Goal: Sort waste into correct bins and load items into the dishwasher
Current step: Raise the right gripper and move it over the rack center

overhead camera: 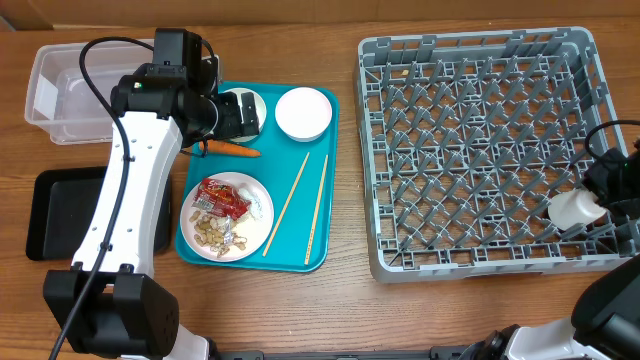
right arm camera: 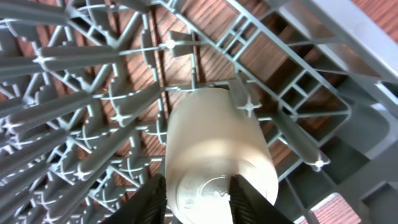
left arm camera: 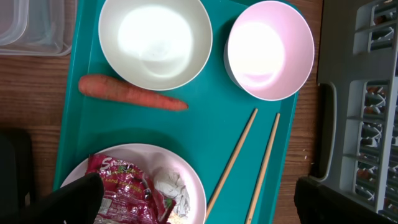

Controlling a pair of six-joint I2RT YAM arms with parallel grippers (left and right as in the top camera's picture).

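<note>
Black fingers of the left gripper stand wide apart and hold nothing, hanging above the teal tray. Directly ahead of them lies the carrot, free on the tray floor. It is just beside the rim of one white bowl and apart from the plate, which carries the red wrapper and the crumpled white wrapper.

The carrot's long axis runs across the left wrist view, nearly parallel to the line joining the two fingers. By this reading, a grasp across its width would call for a turn of the wrist. The second bowl and the chopsticks lie toward the rack side of the tray.

The left arm is the nearer to all the waste. It is also nearer to the clear tub and the black tray, which sit on the worktop just beyond the teal tray's outer edge.

The right gripper is opening its fingers to let go of the base end of the white cup. The cup lies tilted among the pegs at the near right corner of the grey dish rack, well apart from the teal tray.
</note>
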